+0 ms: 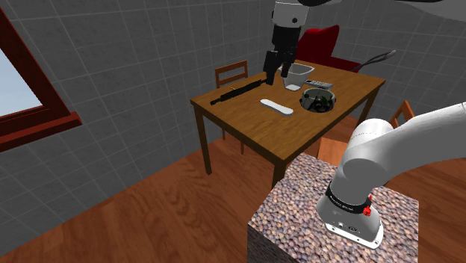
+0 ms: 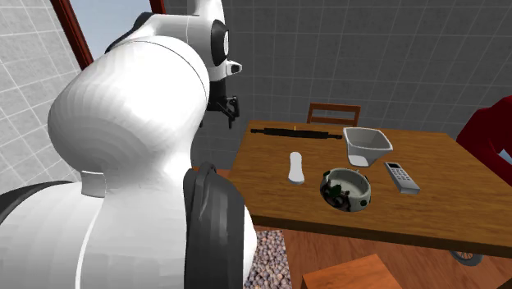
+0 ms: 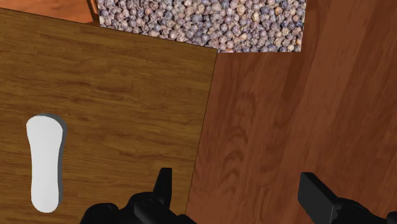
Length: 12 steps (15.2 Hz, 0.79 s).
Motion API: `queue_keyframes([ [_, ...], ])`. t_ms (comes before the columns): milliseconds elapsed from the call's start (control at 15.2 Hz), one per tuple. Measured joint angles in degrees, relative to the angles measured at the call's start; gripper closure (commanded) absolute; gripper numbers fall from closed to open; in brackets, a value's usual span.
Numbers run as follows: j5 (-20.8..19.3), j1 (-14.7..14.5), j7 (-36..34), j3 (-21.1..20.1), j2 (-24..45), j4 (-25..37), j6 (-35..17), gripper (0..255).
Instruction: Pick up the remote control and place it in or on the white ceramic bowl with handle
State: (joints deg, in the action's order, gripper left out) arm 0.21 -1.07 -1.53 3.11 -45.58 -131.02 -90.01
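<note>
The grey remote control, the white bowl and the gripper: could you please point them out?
grey remote control [image 2: 401, 176], second exterior view, its button face.
white bowl [image 2: 367, 152], second exterior view, front wall.
gripper [image 3: 236, 177], wrist view, midway between its fingertips.

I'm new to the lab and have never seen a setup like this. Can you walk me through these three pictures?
It is a simulated white robot arm on a speckled box, its stand, beside a wooden table. The shoulder view looks down from next to the stand; the second exterior view looks past the arm's bulky body at the table; the wrist view looks along the black gripper. On the table lie a long black rod, a flat white oblong thing, a white bowl with a handle, a round spotted bowl and a grey remote with buttons. The gripper hangs above the table's edge, fingers apart, holding nothing.
</note>
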Motion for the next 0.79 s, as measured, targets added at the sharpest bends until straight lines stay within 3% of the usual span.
queue_keyframes([
  [792, -4.79, 2.75, 8.77, 9.12, 10.28, -3.04, -11.92, 0],
])
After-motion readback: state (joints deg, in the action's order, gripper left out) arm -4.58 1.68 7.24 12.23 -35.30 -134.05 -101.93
